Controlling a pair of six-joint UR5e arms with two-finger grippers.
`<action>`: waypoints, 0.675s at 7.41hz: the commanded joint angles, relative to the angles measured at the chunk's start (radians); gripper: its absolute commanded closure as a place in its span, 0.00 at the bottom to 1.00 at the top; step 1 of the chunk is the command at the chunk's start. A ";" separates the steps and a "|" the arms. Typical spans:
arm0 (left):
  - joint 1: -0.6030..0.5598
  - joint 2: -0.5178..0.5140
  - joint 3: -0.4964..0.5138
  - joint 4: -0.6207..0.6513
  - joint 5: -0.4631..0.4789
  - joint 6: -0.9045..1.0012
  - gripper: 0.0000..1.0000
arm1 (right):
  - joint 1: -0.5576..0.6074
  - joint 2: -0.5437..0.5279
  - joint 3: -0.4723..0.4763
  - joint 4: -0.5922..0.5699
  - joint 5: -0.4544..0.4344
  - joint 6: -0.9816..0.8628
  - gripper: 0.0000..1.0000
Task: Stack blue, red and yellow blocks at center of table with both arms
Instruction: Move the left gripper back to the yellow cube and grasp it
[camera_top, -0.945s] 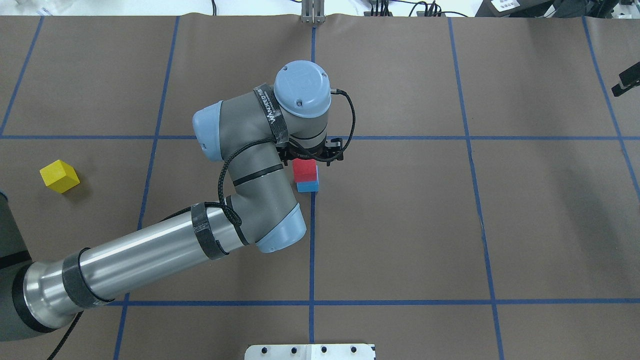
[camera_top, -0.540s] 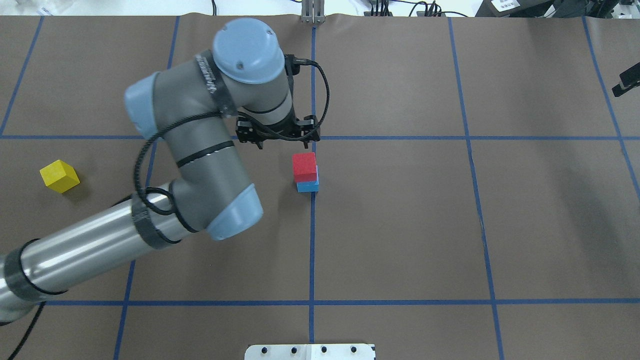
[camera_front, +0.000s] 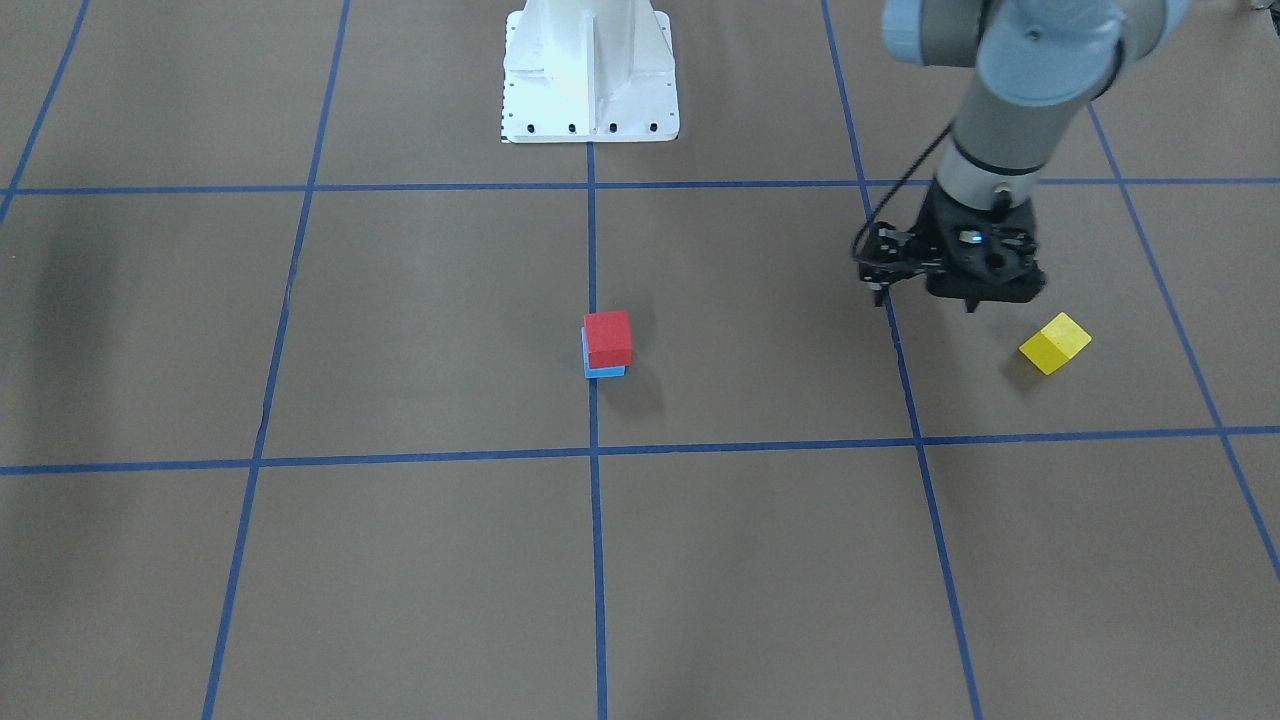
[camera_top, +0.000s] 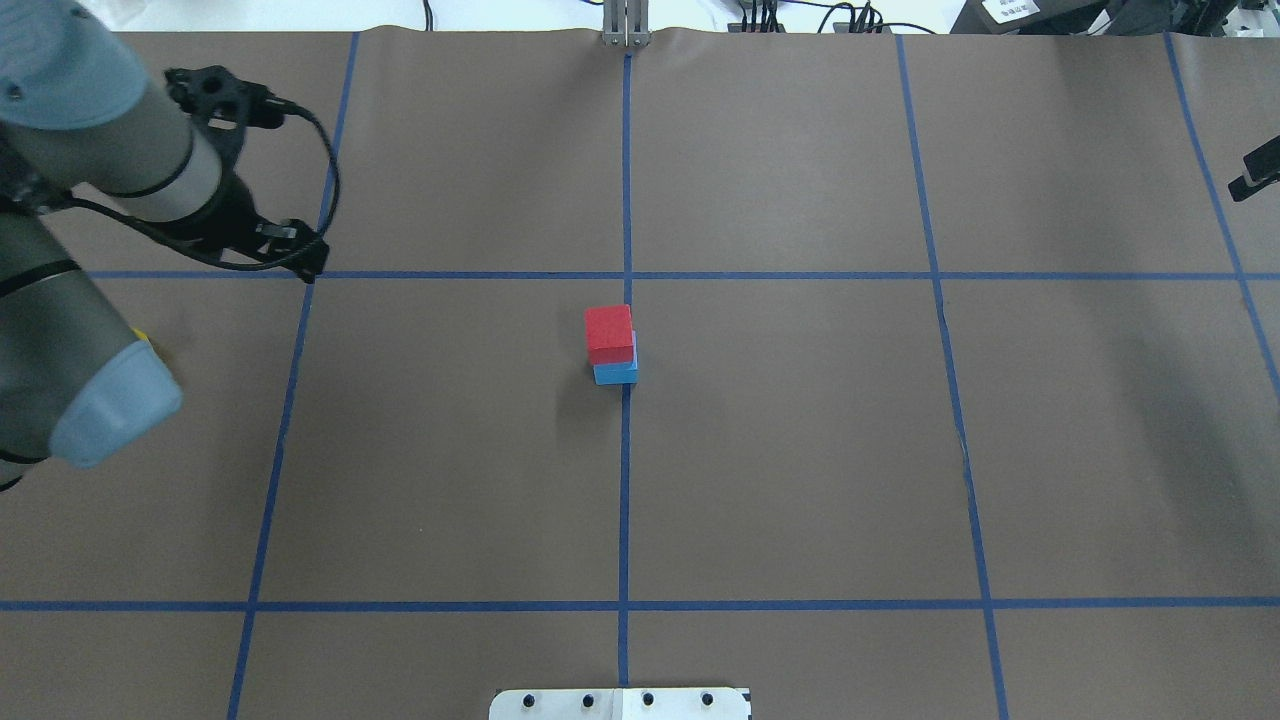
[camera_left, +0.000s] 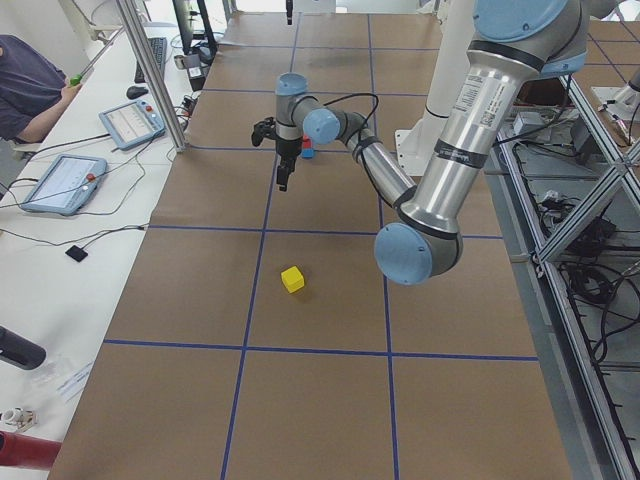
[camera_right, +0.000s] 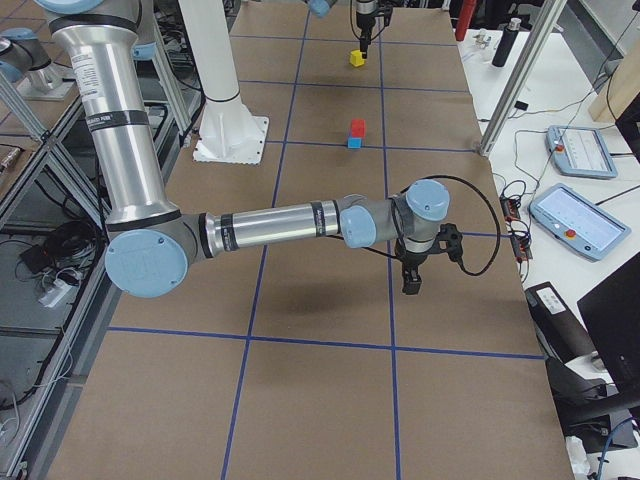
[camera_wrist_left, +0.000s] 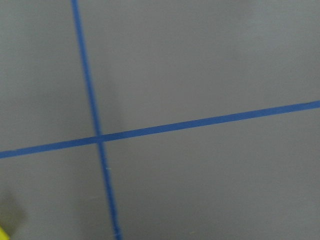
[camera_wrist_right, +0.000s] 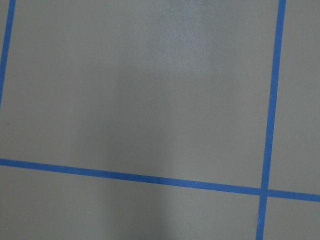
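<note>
Exterior front-facing | left gripper (camera_front: 945, 290): fingers apart, holding nothing, hovering near the yellow block (camera_front: 1055, 343) | red block (camera_front: 608, 338) sits on the blue block (camera_front: 603, 371), stack on the table's (camera_front: 400, 320) centre tape line | right gripper (camera_right: 410, 285): well apart from the blocks, cannot tell whether parted or closed.

You won't find any readable text here; the printing on the white paper label (camera_top: 1010, 8) beyond the table's far edge is too tiny.
</note>
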 joint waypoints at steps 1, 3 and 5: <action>-0.087 0.223 0.041 -0.202 -0.037 0.156 0.00 | -0.002 0.011 -0.001 -0.002 -0.001 0.001 0.00; -0.122 0.239 0.113 -0.227 -0.098 -0.040 0.00 | -0.002 0.018 0.000 -0.002 -0.001 0.004 0.00; -0.115 0.234 0.208 -0.381 -0.097 -0.334 0.00 | -0.002 0.019 0.019 -0.002 0.003 0.013 0.00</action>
